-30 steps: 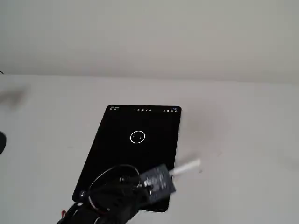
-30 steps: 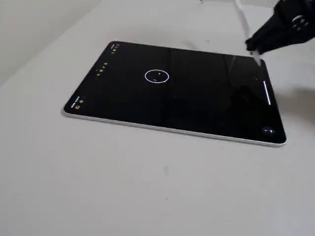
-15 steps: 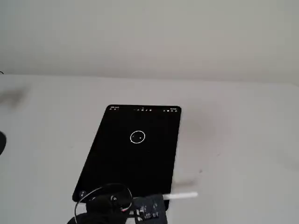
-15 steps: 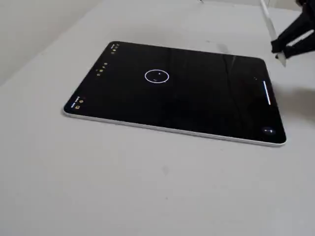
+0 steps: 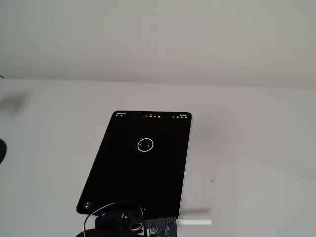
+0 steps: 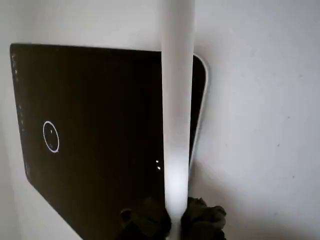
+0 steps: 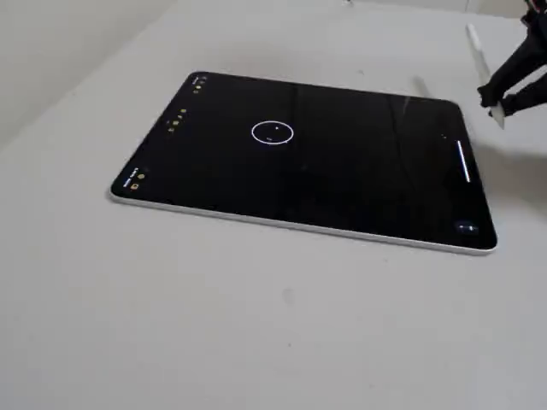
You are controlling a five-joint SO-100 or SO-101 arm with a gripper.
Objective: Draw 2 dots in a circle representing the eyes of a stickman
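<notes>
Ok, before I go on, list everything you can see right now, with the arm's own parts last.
tablet: one, black screen, pale rim, flat on the table.
circle: one, thin white ring, on the screen toward the toolbar end.
dots: faint white specks inside the circle; count unclear.
toolbar icons: small row, white, along the screen's short edge.
table: one, light grey.
stylus: one, white, off the screen.
gripper: one, dark, shut on the stylus.

No readable text, brand or number anywhere; the tablet shows only a row of tiny toolbar icons along one screen edge, too small to make out in any view.
</notes>
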